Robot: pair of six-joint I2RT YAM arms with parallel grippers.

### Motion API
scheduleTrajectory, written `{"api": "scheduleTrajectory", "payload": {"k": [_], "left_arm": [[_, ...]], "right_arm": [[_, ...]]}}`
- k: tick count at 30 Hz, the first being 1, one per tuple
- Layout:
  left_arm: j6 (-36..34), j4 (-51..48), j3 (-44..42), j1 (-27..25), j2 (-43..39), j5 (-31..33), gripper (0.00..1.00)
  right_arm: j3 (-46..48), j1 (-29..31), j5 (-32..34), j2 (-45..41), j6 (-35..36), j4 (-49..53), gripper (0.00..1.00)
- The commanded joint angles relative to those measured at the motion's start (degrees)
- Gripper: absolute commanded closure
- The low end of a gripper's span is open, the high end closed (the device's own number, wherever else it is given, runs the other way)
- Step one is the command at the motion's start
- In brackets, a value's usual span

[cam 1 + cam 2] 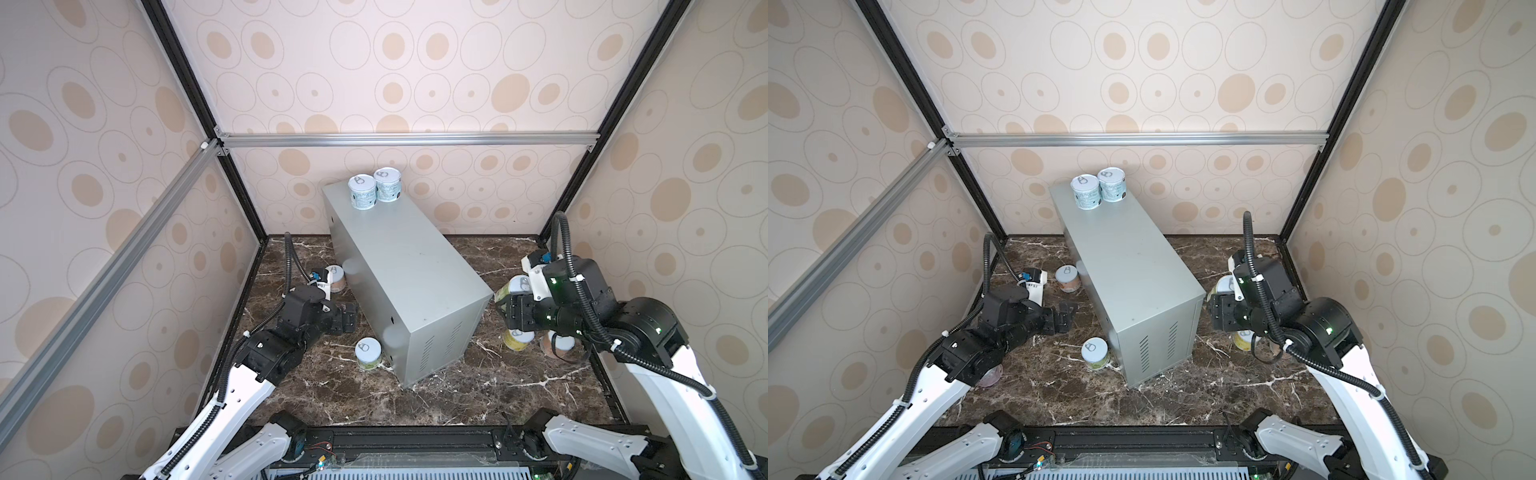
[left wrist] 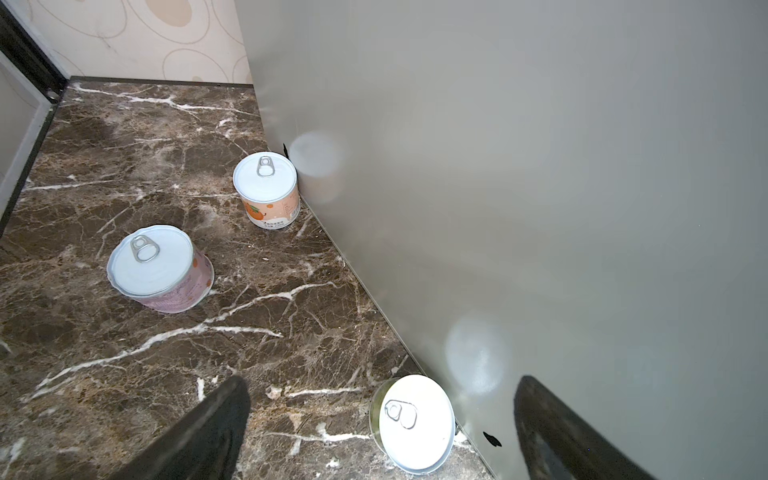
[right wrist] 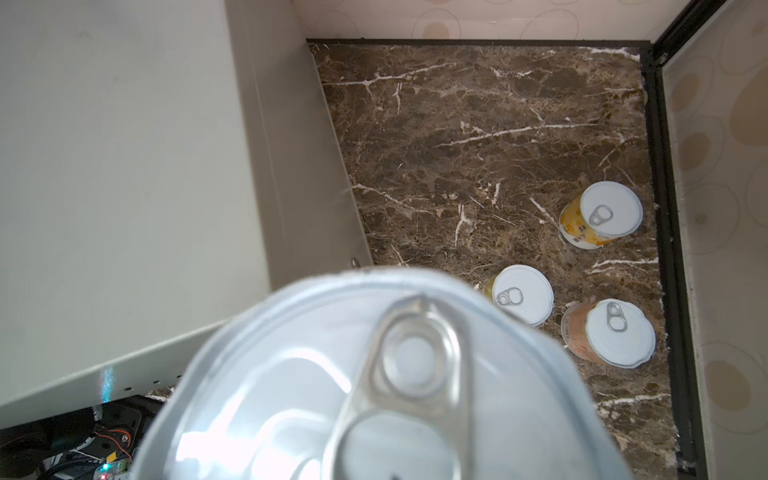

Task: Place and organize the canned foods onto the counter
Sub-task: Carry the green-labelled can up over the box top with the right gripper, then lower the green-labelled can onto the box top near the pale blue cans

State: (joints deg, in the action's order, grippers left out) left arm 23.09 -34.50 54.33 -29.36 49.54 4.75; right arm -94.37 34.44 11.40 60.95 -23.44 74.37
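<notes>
Two tins placed, one lifted, six on the marble

Nine canned foods can be counted, and most of them are not yet on the counter (image 1: 415, 266). Nearest to the robot, a green-labelled tin (image 1: 368, 353) stands on the marble surface (image 1: 415, 399), just beside the counter's near left corner. A little farther, the left gripper (image 1: 1067, 318) hangs low at the counter's left side, with its jaws spread wide and nothing between them. On the opposite side, the right gripper (image 1: 506, 308) is clamped on the lifted tin (image 3: 395, 374). This tin is off the marble and just beside the counter's near right corner, not yet over the top.

Under this arm three more stand on the marble: a pale yellow tin (image 3: 523, 295), a brownish tin (image 3: 611, 332) and a bright yellow tin (image 3: 598, 216). On the left are a pink tin (image 2: 158, 270) and, farther back, an orange-labelled tin (image 2: 266, 187) just beside the counter wall. At the far end of the counter top, one teal tin (image 1: 362, 192) and another teal tin (image 1: 387, 184) stand upright and touching. I judge the work about one quarter done: two placed, one in the grip, six left.

In a top view only an edge of the pink tin shows from under the left arm, and I cannot find the bright yellow tin in either top view. The lifted tin's lid fills the right wrist view, out of focus, so the fingers and most of its label are hidden. More tins may be hidden behind the arms.
</notes>
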Motion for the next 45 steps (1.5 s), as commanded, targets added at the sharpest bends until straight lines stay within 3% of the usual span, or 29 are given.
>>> {"api": "scheduleTrajectory", "payload": {"k": [1, 15, 26, 36, 45], "left_arm": [[-1.7, 1.9, -0.7, -0.4, -0.6, -0.5, 0.01], [-1.4, 6.2, -3.6, -0.4, 1.5, 1.1, 0.01], [-1.4, 9.7, -7.5, -0.4, 1.5, 2.1, 0.01], [-1.4, 11.4, -9.5, -0.4, 2.2, 3.4, 0.01], [-0.9, 11.1, -11.0, -0.4, 0.3, 6.0, 0.01]], "right_arm": [[-5.2, 0.4, 1.7, 1.6, 2.3, -1.9, 0.42], [-27.3, 0.4, -1.7, 18.7, 8.0, -0.9, 0.42], [-53.0, 0.4, -7.6, 36.8, 11.1, 2.5, 0.42], [-54.6, 0.4, -9.1, 41.5, 13.5, -2.8, 0.42], [-55.1, 0.4, -14.8, 48.2, 14.3, -6.0, 0.44]]}}
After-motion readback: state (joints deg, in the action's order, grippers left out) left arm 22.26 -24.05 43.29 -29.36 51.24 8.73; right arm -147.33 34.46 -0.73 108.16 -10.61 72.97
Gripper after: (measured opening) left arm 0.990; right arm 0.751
